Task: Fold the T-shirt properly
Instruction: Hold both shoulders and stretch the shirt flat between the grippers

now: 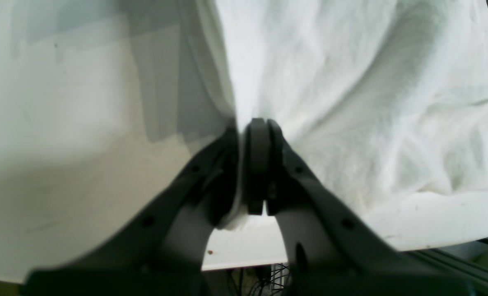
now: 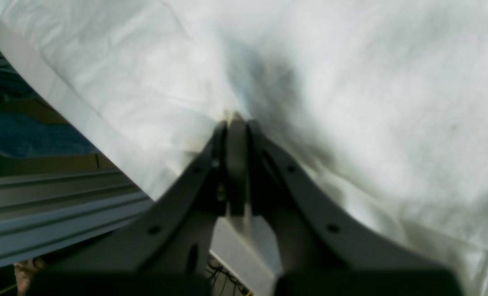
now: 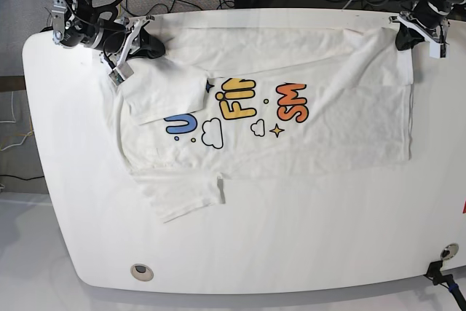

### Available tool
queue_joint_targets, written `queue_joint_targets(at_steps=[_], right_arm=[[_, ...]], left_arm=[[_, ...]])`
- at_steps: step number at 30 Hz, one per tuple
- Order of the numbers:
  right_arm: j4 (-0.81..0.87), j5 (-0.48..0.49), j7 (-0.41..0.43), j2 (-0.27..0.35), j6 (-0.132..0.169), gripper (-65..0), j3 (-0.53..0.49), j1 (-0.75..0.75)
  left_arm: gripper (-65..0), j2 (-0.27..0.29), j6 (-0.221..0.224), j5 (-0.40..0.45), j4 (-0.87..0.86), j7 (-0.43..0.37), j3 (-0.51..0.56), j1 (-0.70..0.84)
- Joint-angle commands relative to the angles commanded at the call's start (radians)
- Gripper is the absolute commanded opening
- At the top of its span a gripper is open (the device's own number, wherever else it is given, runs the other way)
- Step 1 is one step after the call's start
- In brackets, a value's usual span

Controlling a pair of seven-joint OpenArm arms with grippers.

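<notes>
A: Where do we find the T-shirt [image 3: 291,136]?

B: We see it spread print-up across the far half of the white surface [image 3: 291,245], lying sideways. One sleeve lies toward the near edge; the other is folded over the start of the print, hiding part of the blue lettering. The far edge is lifted slightly at both corners.

A: State of the left tool [image 1: 254,123]?

B: We record its jaws pressed together, pinching a fold of the white fabric at the shirt's far corner on the base view's right. An orange part of the print shows in the corner of the left wrist view.

A: And the right tool [image 2: 235,119]?

B: Likewise closed on cloth. We see it gripping the shirt at the far corner on the base view's left, just beside the surface's rim.
</notes>
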Motion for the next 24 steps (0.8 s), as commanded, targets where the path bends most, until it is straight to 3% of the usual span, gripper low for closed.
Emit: queue_joint_targets(at_steps=[6, 16, 24], right_arm=[[0.009, 0.002, 0.005, 0.009, 0.002, -65.0, 0.002, -0.011], [0.184, 0.002, 0.005, 0.006, -0.003, -65.0, 0.003, 0.021], [0.273, 0.000, 0.005, -0.020, -0.003, -65.0, 0.104, 0.029]], left_arm=[[-65.0, -0.028, 0.000, 0.000, -0.003, 0.000, 0.002, 0.006], [-65.0, -0.028, 0.000, 0.000, -0.003, -0.005, 0.005, -0.006], [-65.0, -0.028, 0.000, 0.002, -0.005, -0.002, 0.008, -0.049]])
